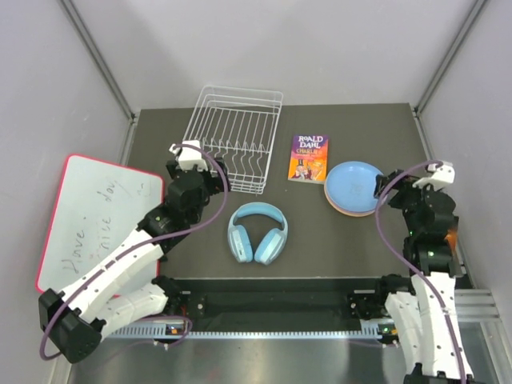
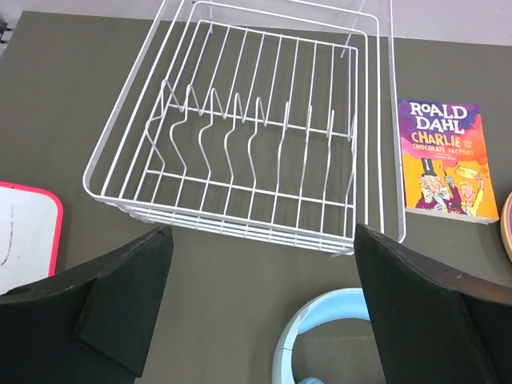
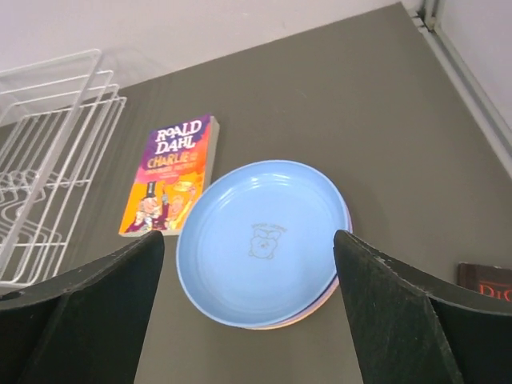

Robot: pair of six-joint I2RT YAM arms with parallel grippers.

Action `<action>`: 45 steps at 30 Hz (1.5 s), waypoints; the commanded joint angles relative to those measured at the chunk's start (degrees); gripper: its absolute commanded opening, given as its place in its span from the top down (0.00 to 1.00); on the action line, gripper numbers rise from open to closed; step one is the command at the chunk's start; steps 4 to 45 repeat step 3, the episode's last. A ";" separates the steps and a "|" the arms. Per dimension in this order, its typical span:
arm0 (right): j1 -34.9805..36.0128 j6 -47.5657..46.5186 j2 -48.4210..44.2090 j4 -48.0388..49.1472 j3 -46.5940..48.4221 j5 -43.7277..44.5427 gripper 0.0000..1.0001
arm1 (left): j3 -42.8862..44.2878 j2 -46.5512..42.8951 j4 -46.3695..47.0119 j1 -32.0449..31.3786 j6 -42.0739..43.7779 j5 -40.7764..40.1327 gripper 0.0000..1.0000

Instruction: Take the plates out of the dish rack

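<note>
— Finding the stack of round matte plastic plates where?
— Lying at centre right of the overhead frame on the dark tabletop, light blue on top with warmer rims peeking out beneath, just right of the colourful Roald Dahl paperback.
— And spotting the white wire dish rack?
— Standing at upper centre, left of the paperback, well apart from the stack, with thin upright dividers bare.
— Reading the right gripper how?
— Hanging near the stack's right side, gaping wide, gripping nothing.
— And the left gripper?
— Spreading wide too, hovering by the rack's lower left corner and clasping nothing, up-frame of the light-blue padded headphones and right of the red-edged whiteboard.
</note>
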 commanded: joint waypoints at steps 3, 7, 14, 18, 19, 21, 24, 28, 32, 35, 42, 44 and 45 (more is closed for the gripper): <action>4.36 -2.26 4.09 2.85 0.28 10.04 0.10 | -0.44 -0.34 2.38 0.03 1.04 -0.65 0.01; 4.36 -2.26 4.09 2.85 0.28 10.04 0.10 | -0.44 -0.34 2.38 0.03 1.04 -0.65 0.01; 4.36 -2.26 4.09 2.85 0.28 10.04 0.10 | -0.44 -0.34 2.38 0.03 1.04 -0.65 0.01; 4.36 -2.26 4.09 2.85 0.28 10.04 0.10 | -0.44 -0.34 2.38 0.03 1.04 -0.65 0.01; 4.36 -2.26 4.09 2.85 0.28 10.04 0.10 | -0.44 -0.34 2.38 0.03 1.04 -0.65 0.01; 4.36 -2.26 4.09 2.85 0.28 10.04 0.10 | -0.44 -0.34 2.38 0.03 1.04 -0.65 0.01; 4.36 -2.26 4.09 2.85 0.28 10.04 0.10 | -0.44 -0.34 2.38 0.03 1.04 -0.65 0.01; 4.36 -2.26 4.09 2.85 0.28 10.04 0.10 | -0.44 -0.34 2.38 0.03 1.04 -0.65 0.01; 4.36 -2.26 4.09 2.85 0.28 10.04 0.10 | -0.44 -0.34 2.38 0.03 1.04 -0.65 0.01; 4.36 -2.26 4.09 2.85 0.28 10.04 0.10 | -0.44 -0.34 2.38 0.03 1.04 -0.65 0.01; 4.36 -2.26 4.09 2.85 0.28 10.04 0.10 | -0.44 -0.34 2.38 0.03 1.04 -0.65 0.01; 4.36 -2.26 4.09 2.85 0.28 10.04 0.10 | -0.44 -0.34 2.38 0.03 1.04 -0.65 0.01; 4.36 -2.26 4.09 2.85 0.28 10.04 0.10 | -0.44 -0.34 2.38 0.03 1.04 -0.65 0.01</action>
